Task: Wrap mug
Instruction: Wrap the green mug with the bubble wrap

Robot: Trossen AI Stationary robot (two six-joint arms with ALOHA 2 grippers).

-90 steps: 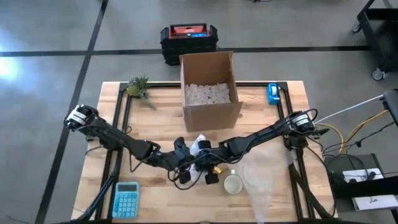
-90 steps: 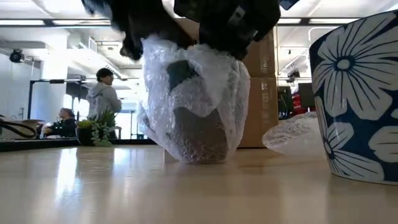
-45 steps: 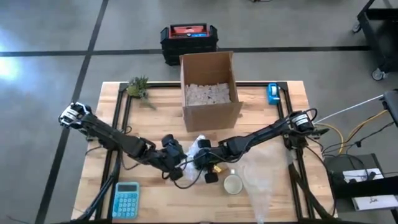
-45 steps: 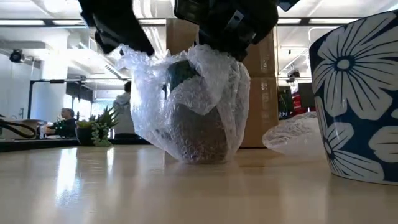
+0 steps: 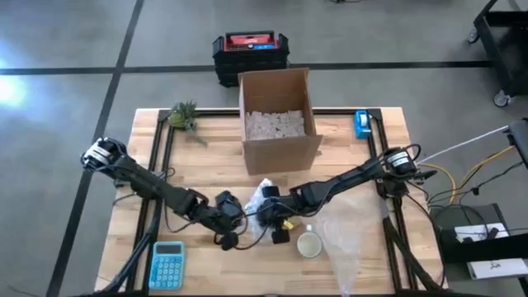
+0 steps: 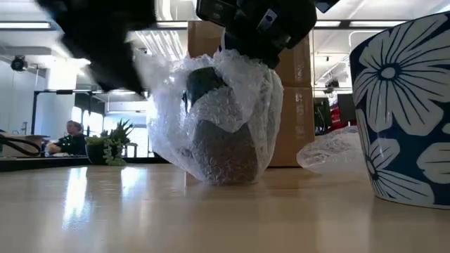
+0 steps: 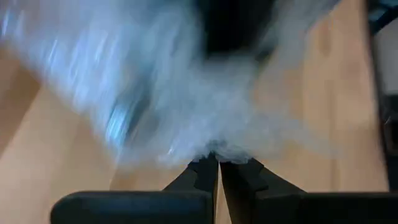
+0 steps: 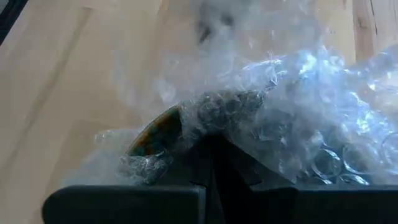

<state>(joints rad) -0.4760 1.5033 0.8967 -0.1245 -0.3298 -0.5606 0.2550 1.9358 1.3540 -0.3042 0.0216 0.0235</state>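
The dark mug [image 6: 211, 126] stands mid-table in front of the open cardboard box [image 5: 276, 115], already mostly bundled in clear bubble wrap [image 6: 239, 133], though a patch of its side shows through a gap. The right gripper [image 8: 208, 155] pinches gathered wrap at the mug's top. The left gripper [image 7: 217, 163], fingers pressed together on a wrap edge, probably has that loose flap left to fold over.
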